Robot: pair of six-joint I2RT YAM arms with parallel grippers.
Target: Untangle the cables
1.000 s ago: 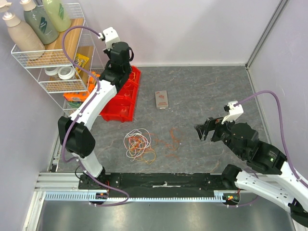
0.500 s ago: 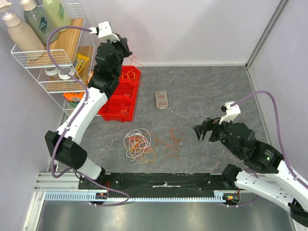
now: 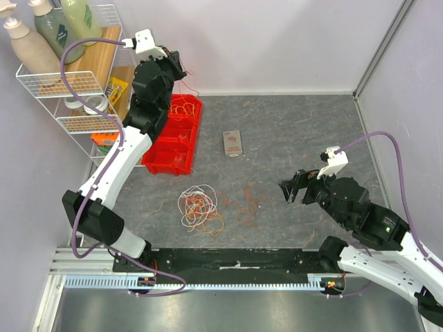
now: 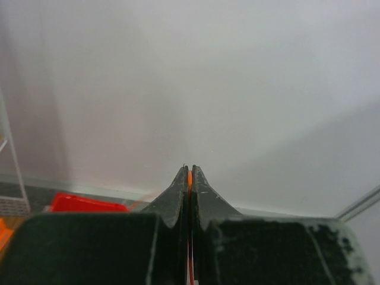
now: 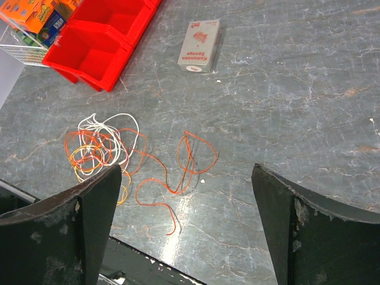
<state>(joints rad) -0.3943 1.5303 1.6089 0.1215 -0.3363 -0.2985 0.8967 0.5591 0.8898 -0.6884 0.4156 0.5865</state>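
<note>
A tangle of orange and white cables (image 3: 199, 209) (image 5: 98, 148) lies on the grey table near the front. A loose red-orange cable (image 3: 249, 200) (image 5: 190, 157) trails to its right. My left gripper (image 3: 178, 66) (image 4: 190, 171) is raised over the red bin, pointing at the back wall, shut on a thin orange cable (image 4: 190, 179). That cable hangs down in loops into the bin (image 3: 182, 107). My right gripper (image 3: 294, 188) (image 5: 186, 168) hovers open above the table, right of the loose cable, holding nothing.
A red divided bin (image 3: 173, 149) (image 5: 101, 47) stands at the back left. Beside it is a white wire rack (image 3: 76, 86) with bottles and packets. A small flat box (image 3: 233, 143) (image 5: 200, 44) lies mid-table. Walls close in at the back and right.
My left gripper rose from the red bin up toward the back wall, drawing an orange cable with it. The right arm has barely shifted.
</note>
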